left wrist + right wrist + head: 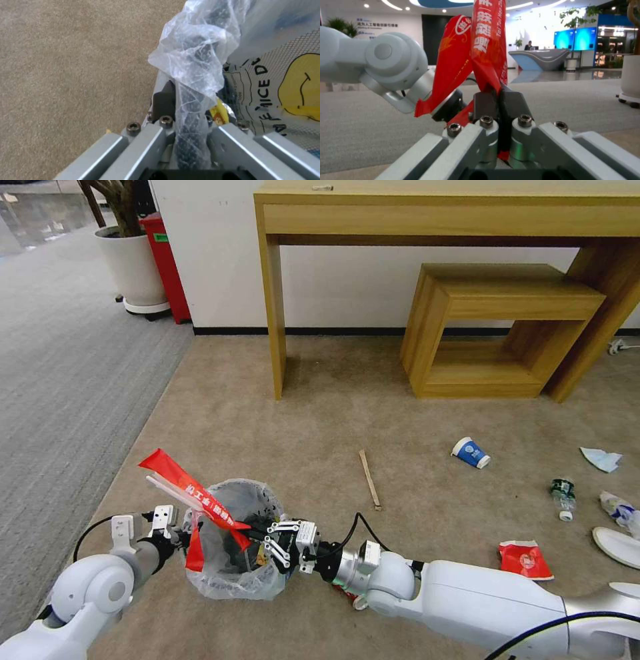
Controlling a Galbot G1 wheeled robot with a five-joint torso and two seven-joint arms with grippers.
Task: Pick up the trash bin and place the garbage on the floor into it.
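Observation:
The trash bin (230, 579), black with a crinkly clear liner, sits low over the beige floor (320, 440). My left gripper (181, 528) is shut on its rim; the left wrist view shows the left gripper (186, 105) clamping the plastic-covered rim (196, 62). My right gripper (257, 540) reaches over the bin's opening, shut on a long red wrapper (193, 490). In the right wrist view this gripper (499, 98) pinches the wrapper (486, 50), which stands up from it. On the carpet lie a wooden stick (369, 478), a blue-white paper cup (471, 452), a small bottle (563, 497), another red wrapper (525, 559) and a light-blue mask (602, 459).
A white slipper (617, 545) and a crumpled wrapper (620, 508) lie at the right edge. A wooden desk (273, 313) and a low wooden shelf (493, 333) stand against the back wall. A potted plant (133, 267) and a red bin (167, 267) stand on the grey carpet at the left.

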